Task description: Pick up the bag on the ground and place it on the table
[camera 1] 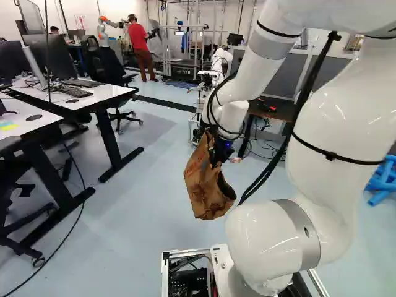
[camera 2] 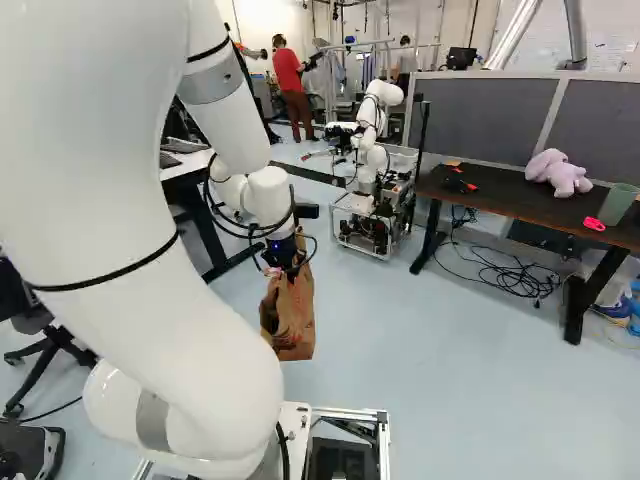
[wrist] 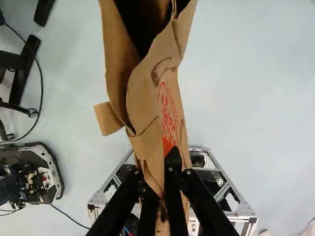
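The bag (camera 2: 288,318) is brown paper, creased and buckled, with red print (wrist: 169,115) on one face. Its walls fold inward in places, and a small paper flap (wrist: 108,118) sticks out from one side. The wrist view looks into a deep, dark opening between bent walls (rather a gaping one, I must say), and a curved cut or tear shows in the paper near it.

In the right base view the bag hangs nearly upright, its long axis running down from the gripper (camera 1: 215,159). In the left base view that axis tilts, the lower end leaning toward the right of that view; the dark opening shows on the same side, low down, facing right. In the wrist view the long axis runs ahead from between the fingers, with the opening at the end away from them. Which end is the bag's base I cannot tell for sure.

The gripper is clenched on the bag, pinching a fold of paper between its fingers. The bag hangs in the air over the pale floor (camera 2: 450,390), ahead of the arm's base. The dark table (camera 2: 495,200), with a plush toy (camera 2: 560,173) and a green cup (camera 2: 618,204) on it, stands well apart from the bag, toward the right of the right base view.
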Motion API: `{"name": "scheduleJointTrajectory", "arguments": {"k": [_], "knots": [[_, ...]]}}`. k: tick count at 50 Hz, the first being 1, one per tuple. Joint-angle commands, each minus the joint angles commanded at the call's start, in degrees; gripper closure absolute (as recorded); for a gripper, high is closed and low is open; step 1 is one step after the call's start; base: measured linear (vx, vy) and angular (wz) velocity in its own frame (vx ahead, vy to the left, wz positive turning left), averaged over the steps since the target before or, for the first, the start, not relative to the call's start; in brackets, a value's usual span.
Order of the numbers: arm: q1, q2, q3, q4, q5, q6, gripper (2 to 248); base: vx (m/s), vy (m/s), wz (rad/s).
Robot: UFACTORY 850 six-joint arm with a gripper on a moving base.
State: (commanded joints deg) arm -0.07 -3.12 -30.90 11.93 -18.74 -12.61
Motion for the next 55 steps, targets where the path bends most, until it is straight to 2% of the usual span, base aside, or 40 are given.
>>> {"name": "scheduleJointTrajectory", "arguments": {"k": [21, 55], "knots": [[-0.07, 6.43, 1.87, -3.42, -3.28, 0.00, 229, 0.000, 0.000, 0.000], [-2.41, 12.62, 0.42, -3.79, -10.86, 0.00, 229, 0.000, 0.000, 0.000]]}}
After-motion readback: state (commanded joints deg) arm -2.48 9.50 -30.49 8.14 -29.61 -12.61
